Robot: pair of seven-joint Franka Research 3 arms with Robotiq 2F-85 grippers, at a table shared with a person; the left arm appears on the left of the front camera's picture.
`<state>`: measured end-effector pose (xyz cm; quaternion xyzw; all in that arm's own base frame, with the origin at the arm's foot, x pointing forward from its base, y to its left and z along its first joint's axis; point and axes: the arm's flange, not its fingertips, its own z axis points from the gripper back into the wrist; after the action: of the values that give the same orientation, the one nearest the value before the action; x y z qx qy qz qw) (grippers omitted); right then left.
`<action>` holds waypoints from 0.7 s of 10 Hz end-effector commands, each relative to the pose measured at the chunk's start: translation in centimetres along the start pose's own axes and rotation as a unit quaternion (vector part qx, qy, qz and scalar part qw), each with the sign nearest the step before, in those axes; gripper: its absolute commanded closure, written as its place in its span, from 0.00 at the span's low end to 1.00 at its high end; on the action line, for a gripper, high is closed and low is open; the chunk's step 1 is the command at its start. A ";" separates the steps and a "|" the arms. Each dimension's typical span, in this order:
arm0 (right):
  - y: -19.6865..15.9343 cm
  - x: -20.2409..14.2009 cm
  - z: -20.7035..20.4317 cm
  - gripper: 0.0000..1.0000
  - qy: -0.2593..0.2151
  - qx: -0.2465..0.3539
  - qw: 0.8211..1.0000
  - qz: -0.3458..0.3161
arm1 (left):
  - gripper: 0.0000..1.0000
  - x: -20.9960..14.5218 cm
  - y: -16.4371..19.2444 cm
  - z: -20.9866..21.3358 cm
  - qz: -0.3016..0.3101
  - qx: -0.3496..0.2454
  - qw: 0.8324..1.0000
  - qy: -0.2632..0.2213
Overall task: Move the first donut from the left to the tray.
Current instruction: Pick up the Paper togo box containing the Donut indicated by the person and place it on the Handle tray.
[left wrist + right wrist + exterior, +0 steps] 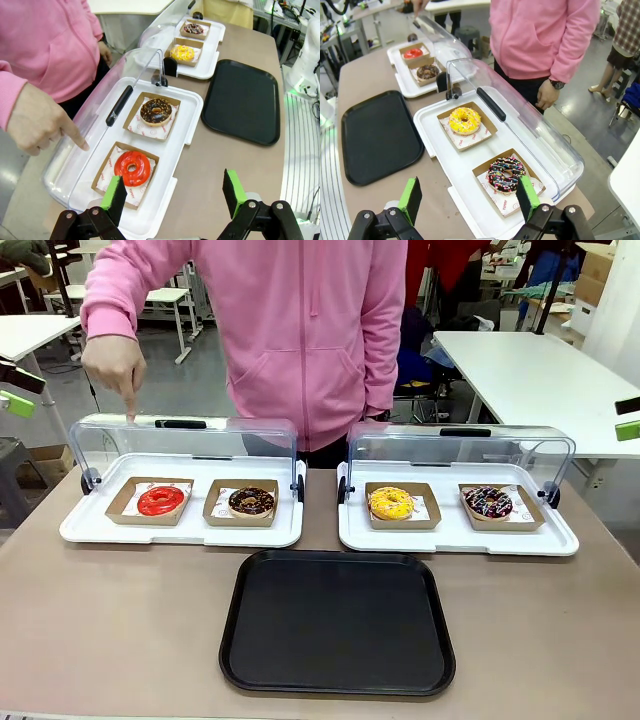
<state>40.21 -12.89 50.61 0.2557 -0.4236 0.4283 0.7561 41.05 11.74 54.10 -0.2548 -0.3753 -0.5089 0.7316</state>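
The right gripper (469,196) has its jaws wide apart, with a sprinkle donut (506,175) seen between them. A yellow donut (464,120) sits next to it. The black tray (377,135) lies on the tabletop (362,75).
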 end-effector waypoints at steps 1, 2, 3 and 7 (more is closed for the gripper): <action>-0.3 0.0 -0.2 0.00 -0.017 -0.001 1.000 0.012 | 0.00 0.2 0.1 0.1 -0.003 -0.002 1.000 -0.010; -0.3 0.0 -0.2 0.00 -0.017 -0.001 1.000 0.012 | 0.00 0.2 0.1 0.1 -0.003 -0.002 1.000 -0.010; -0.3 0.0 -0.2 0.00 -0.017 -0.001 1.000 0.012 | 0.00 0.2 0.1 0.1 -0.003 -0.002 1.000 -0.010; -0.3 0.0 -0.2 0.00 -0.017 -0.001 1.000 0.012 | 0.00 0.2 0.1 0.1 -0.003 -0.002 1.000 -0.010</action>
<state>40.21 -12.90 50.61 0.2557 -0.4236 0.4283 0.7561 41.05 11.74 54.11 -0.2548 -0.3753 -0.5090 0.7316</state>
